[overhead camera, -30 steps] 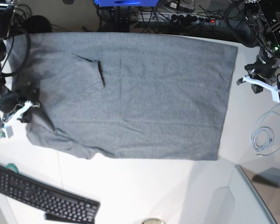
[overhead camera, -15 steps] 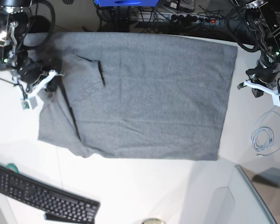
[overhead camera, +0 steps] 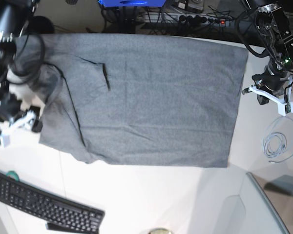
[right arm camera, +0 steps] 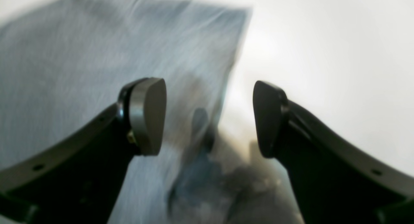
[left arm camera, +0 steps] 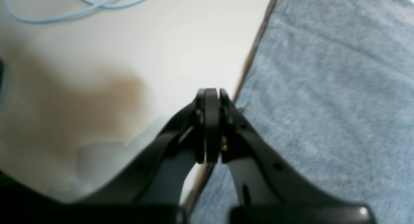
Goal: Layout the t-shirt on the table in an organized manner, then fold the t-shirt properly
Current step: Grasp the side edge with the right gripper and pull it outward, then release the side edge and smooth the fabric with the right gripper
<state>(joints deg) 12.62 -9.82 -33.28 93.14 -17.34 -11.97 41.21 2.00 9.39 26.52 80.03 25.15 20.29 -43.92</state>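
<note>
A: What's at nine o'clock?
B: The right gripper (overhead camera: 17, 122), jaws apart, beside the t-shirt (overhead camera: 151, 97) spread on the table (overhead camera: 151, 195). A keyboard (overhead camera: 44, 202) at seven.
A: And three o'clock?
B: The left gripper (overhead camera: 269, 95), pressed together, empty; cable coil (overhead camera: 275, 145) at four.

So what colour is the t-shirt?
Plain heather grey t-shirt, no print; clearest in the base view.

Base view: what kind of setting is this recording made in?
Probably a robotics lab bench: a white table with a grey t-shirt spread between two arms, a black keyboard on it, and a power strip with tangled cables behind.
</note>
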